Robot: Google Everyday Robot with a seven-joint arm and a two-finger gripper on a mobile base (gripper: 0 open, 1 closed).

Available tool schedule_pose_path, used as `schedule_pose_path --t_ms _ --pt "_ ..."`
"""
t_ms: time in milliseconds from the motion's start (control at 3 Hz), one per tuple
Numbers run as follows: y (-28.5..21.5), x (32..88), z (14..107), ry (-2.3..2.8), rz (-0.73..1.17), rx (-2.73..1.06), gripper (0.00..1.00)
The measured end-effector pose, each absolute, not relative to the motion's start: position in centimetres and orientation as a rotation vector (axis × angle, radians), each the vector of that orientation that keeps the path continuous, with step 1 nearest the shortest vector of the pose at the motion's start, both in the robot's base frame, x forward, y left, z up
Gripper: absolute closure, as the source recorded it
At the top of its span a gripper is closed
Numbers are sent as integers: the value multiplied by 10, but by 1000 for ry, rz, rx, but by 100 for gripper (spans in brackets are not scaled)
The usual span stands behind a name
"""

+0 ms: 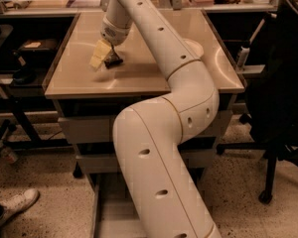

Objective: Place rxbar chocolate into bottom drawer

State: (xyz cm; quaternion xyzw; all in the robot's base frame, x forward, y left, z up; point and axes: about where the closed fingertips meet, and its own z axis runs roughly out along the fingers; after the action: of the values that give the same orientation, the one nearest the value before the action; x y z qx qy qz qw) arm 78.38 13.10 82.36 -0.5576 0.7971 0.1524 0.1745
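The rxbar chocolate [113,59], a small black-wrapped bar, is seen against the tan cabinet top [139,76] towards its left side. My gripper [105,56] is right at the bar, reaching down from the far side, with its pale yellow part just left of the bar. I cannot tell whether the bar rests on the top or is lifted. The bottom drawer [105,221] is pulled out towards the camera at the cabinet's foot. My arm hides most of it.
A white bowl [194,47] sits on the top at the right, partly behind my arm. Two shallower grey drawers [84,129] are shut above the bottom one. A black chair [280,88] stands right; a shoe [16,202] is at lower left.
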Motion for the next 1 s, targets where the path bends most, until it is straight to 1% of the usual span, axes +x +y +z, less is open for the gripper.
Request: schedule_pose_path --t_ms 333,667,1000 --pt "132 785 816 2264 447 -1578 0" --pt "135 784 810 2249 482 -1593 19" --pt "141 789 808 2238 480 -1579 42"
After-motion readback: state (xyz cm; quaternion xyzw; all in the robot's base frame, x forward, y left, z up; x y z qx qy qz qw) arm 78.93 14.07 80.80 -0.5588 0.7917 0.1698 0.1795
